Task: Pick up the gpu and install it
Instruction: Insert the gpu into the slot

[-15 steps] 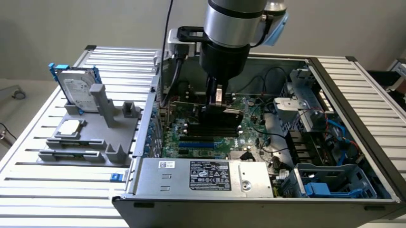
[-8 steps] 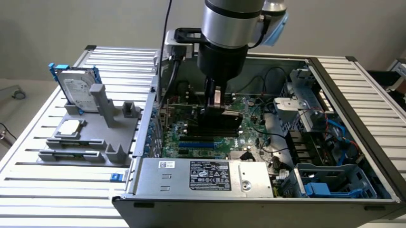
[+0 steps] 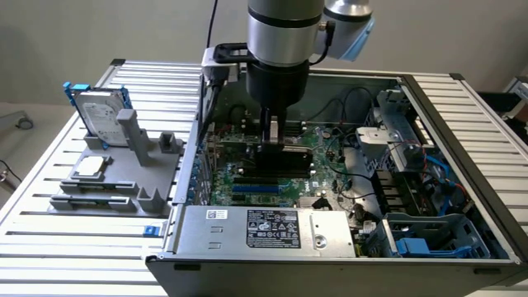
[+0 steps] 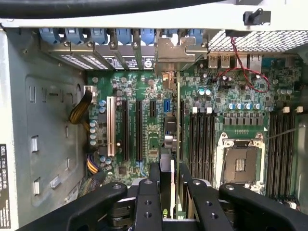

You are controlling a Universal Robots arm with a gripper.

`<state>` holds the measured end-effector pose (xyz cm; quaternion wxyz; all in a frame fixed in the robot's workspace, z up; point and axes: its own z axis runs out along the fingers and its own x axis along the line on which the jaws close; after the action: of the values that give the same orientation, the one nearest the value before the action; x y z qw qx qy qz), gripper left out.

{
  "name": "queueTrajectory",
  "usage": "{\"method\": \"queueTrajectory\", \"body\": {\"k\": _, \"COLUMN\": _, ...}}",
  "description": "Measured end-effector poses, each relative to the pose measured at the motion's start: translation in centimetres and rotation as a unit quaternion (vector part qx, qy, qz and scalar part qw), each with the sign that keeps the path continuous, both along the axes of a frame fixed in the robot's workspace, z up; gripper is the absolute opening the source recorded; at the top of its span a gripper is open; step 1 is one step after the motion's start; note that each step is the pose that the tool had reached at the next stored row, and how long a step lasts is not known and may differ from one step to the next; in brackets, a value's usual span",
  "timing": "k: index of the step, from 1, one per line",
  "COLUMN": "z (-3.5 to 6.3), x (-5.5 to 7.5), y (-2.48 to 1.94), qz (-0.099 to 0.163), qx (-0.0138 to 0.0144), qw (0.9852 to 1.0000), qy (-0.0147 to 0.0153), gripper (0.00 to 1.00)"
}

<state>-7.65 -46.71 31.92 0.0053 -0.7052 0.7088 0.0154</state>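
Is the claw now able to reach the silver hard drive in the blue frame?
Probably not: the claw sits deep in the open grey computer case, shut on the thin black expansion card, and the case wall stands between.

**Open tower and a stand of spare parts**

We see a computer case (image 3: pixel 330 272) lying open on a slatted metal table (image 3: pixel 49 247). Inside it is a green motherboard (image 4: pixel 149 86) with one white slot (image 4: pixel 111 126) beside several black ones. An open processor socket (image 4: pixel 240 162) sits between banks of memory slots (image 4: pixel 201 139), and a thin red wire (image 4: pixel 245 72) loops near the rear ports. A silver power supply (image 3: pixel 264 230) with a black label sits along the case's near wall. A blue drive cage (image 3: pixel 437 241) fills the corner at the exterior view's right.

At the exterior view's left, a grey stand (image 3: pixel 91 203) holds a hard drive (image 3: pixel 101 117) upright in a blue frame. Near the drive lies what we take to be a small square processor chip (image 3: pixel 93 164). A small blue clip (image 3: pixel 151 230) lies on the table just beside the case.
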Motion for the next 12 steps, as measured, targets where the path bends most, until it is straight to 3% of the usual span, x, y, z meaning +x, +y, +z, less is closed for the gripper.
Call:
{"method": "queueTrajectory", "body": {"k": 6, "z": -0.82, "x": -0.4, "y": 0.00, "qz": 0.001, "qx": 0.0001, "qw": 0.9999, "qy": -0.0107, "gripper": 0.27}}
{"method": "queueTrajectory", "body": {"k": 12, "z": -1.70, "x": -1.1, "y": 0.00, "qz": 0.001, "qx": 0.0000, "qw": 0.9999, "qy": -0.0124, "gripper": 0.27}}
